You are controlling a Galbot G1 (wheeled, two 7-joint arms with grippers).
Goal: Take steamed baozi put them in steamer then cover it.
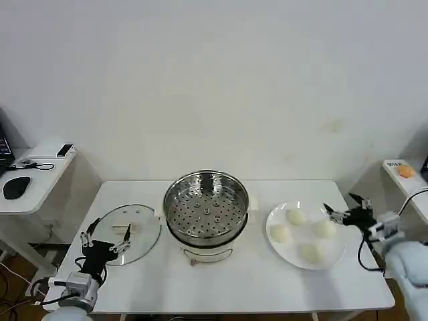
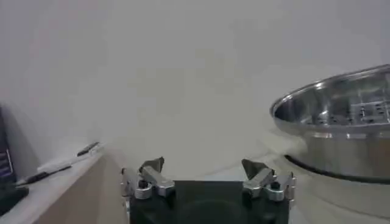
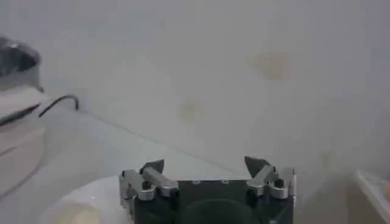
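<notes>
Steamer (image 1: 206, 207) mid-table, uncovered, perforated tray bare; four steamed baozi (image 1: 296, 217) on white plate (image 1: 284, 251) just right of steamer; glass lid (image 1: 140, 231) flat to steamer's left; right gripper (image 1: 342, 208) spread wide, empty, beside plate's far-right rim; left gripper (image 1: 107, 235) spread, empty, over lid.

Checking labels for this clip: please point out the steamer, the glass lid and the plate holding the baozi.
steamer (image 1: 206, 208), head view, on its perforated inner tray.
glass lid (image 1: 142, 226), head view, on the bare glass near its right edge.
plate (image 1: 273, 221), head view, on its bare left rim.
</notes>
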